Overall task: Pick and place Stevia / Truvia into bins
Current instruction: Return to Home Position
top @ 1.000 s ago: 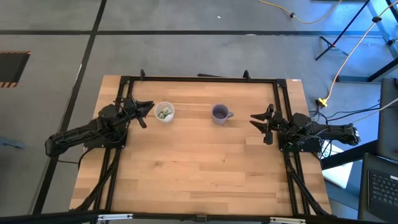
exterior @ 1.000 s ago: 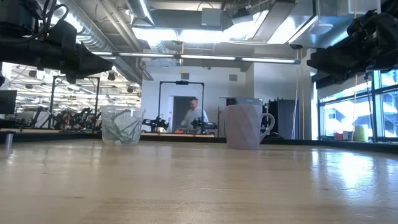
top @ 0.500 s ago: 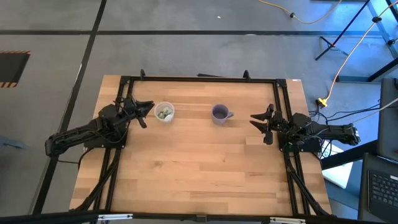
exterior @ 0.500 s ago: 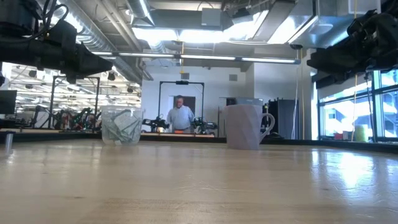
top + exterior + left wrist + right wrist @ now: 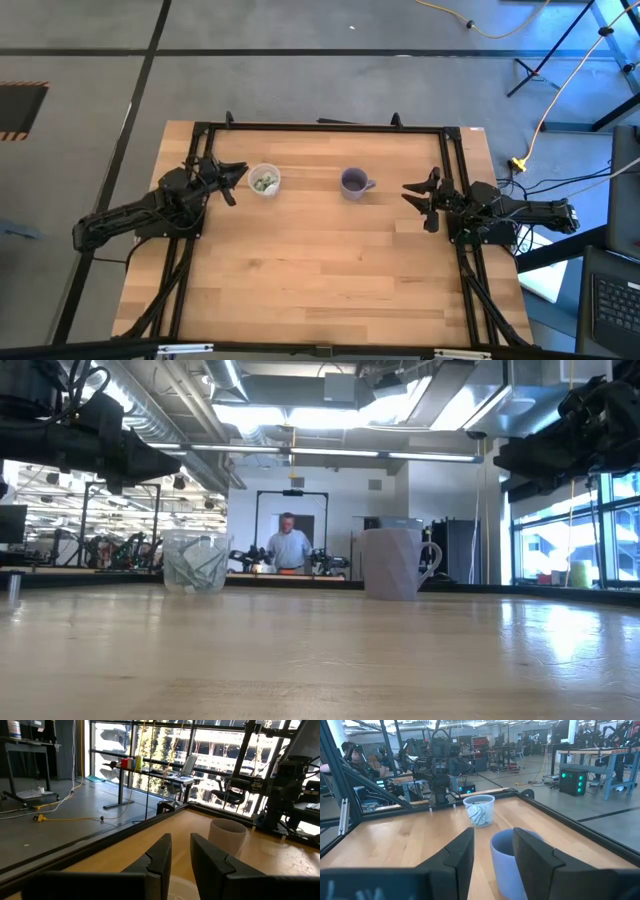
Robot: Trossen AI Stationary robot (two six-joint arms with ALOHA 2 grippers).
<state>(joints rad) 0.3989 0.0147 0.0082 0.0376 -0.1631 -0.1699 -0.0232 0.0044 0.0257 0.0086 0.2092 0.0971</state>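
Observation:
The bins stand upright on the wooden table toward its far edge. One is a clear plastic cup point(image 5: 264, 181) with green and white Stevia / Truvia packets point(image 5: 480, 814) crumpled inside. The other is a purple-grey mug point(image 5: 354, 182), its handle toward the right. My left gripper point(image 5: 238, 183) hovers level just left of the clear cup, open by a narrow gap point(image 5: 180, 845) with nothing between the fingers. My right gripper point(image 5: 412, 193) hovers level to the right of the mug, open point(image 5: 492, 837) and holding nothing. No loose packets show on the table.
A black frame point(image 5: 320, 127) runs along the table's far, left and right edges. Bare wood point(image 5: 320, 270) spreads from the cups to the near edge. In the room beyond the table a person point(image 5: 288, 547) stands by other benches.
Both arms and both cups have kept still. Only the person in the room behind the table has shifted.

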